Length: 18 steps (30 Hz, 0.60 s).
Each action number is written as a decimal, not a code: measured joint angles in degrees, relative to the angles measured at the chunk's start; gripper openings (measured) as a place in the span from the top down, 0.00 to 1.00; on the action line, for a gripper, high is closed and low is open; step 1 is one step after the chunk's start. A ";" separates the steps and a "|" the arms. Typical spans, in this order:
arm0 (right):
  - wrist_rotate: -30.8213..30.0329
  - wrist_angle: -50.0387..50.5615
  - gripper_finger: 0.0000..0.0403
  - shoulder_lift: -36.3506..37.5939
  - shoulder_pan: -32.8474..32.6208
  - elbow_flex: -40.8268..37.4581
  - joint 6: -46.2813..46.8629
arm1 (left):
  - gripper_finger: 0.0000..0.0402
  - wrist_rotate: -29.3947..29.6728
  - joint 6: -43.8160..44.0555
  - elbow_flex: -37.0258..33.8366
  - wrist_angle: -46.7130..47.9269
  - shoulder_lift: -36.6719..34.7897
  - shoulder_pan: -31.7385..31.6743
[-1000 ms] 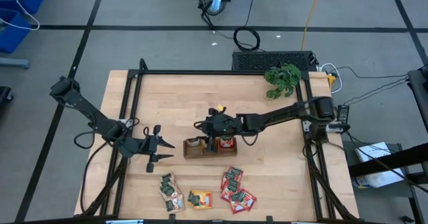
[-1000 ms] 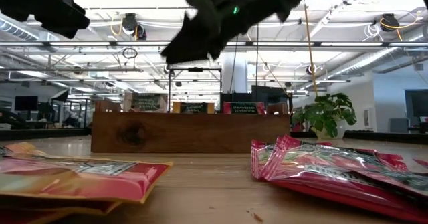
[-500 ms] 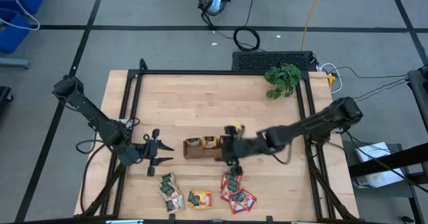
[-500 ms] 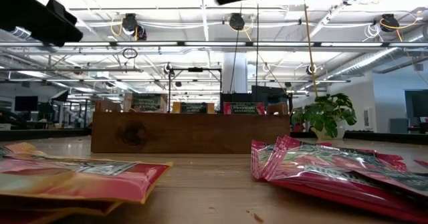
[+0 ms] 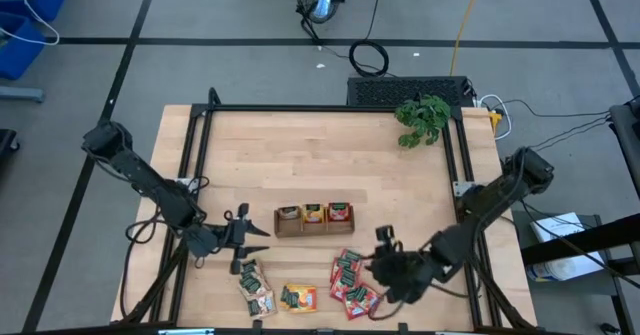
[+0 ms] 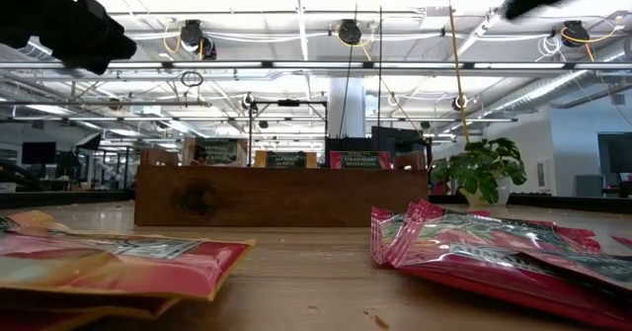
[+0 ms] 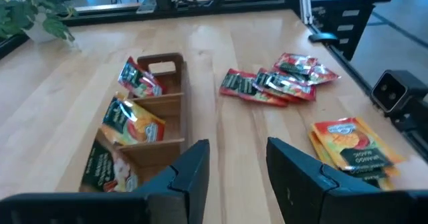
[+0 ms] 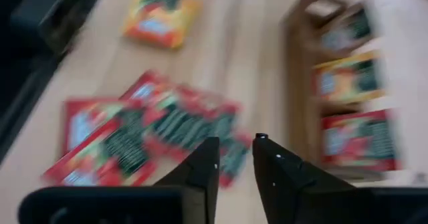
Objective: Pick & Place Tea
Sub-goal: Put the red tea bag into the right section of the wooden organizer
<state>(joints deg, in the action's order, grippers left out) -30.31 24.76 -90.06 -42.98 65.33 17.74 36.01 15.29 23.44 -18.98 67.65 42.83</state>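
The tea sachets lie in three groups near the table's near edge: a red pile [image 5: 350,280] [image 8: 154,127], orange ones [image 5: 298,297] [image 7: 348,144] and dark green ones [image 5: 255,287]. More sachets stand on edge in the brown three-compartment tray [image 5: 313,218] [image 7: 137,127]. My right gripper [image 5: 373,272] [image 8: 234,150] hangs over the right side of the red pile, fingers a narrow gap apart, nothing between them. My left gripper [image 5: 248,245] [image 7: 237,164] hovers open just left of the tray, above the dark green sachets, and holds nothing.
A leafy green plant [image 5: 422,120] stands at the far right corner. Black frame rails [image 5: 195,165] run along the table's left and right sides. Bare wood lies between the tray and the far edge. In the low view the tray [image 6: 267,195] stands behind the sachets.
My right gripper has left the tray and swung down toward the table's near edge and right, ending over the red pile and pointing toward the table's left. My left gripper has drifted a little toward the near edge, closer to the dark green sachets.
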 joint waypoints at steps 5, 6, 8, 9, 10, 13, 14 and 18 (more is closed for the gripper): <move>7.64 -11.28 0.86 -0.07 -2.99 -9.03 1.11 | 0.62 -0.01 0.10 0.00 -2.26 1.86 0.00; 8.22 -14.39 0.87 -0.07 -3.20 -10.76 1.04 | 0.62 -0.01 0.12 0.00 -2.27 2.20 0.00; 9.02 -20.58 0.88 -0.07 -3.24 -14.32 0.96 | 0.62 -0.02 0.08 0.00 -2.20 2.86 0.00; 9.57 -23.41 0.89 -0.08 -3.08 -15.91 0.77 | 0.62 0.00 0.02 0.00 -2.30 3.15 0.00; 9.75 -26.39 0.89 -0.09 -2.85 -17.36 0.18 | 0.62 0.00 0.01 0.00 -2.38 3.36 0.00; 9.93 -35.32 0.90 -0.07 -2.65 -20.55 -0.90 | 0.62 0.00 -0.24 0.00 -2.36 3.59 0.00; 10.68 -37.40 0.90 -0.07 -2.53 -21.34 -0.92 | 0.62 0.00 -0.24 0.00 -2.38 3.59 0.00; 15.61 -40.79 0.88 -0.07 -1.31 -23.03 0.67 | 0.62 -0.04 -0.30 0.00 -2.36 3.59 0.00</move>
<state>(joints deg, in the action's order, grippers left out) -14.70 -16.03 -90.13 -44.29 42.30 18.41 35.97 14.99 23.44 -21.34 71.24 42.83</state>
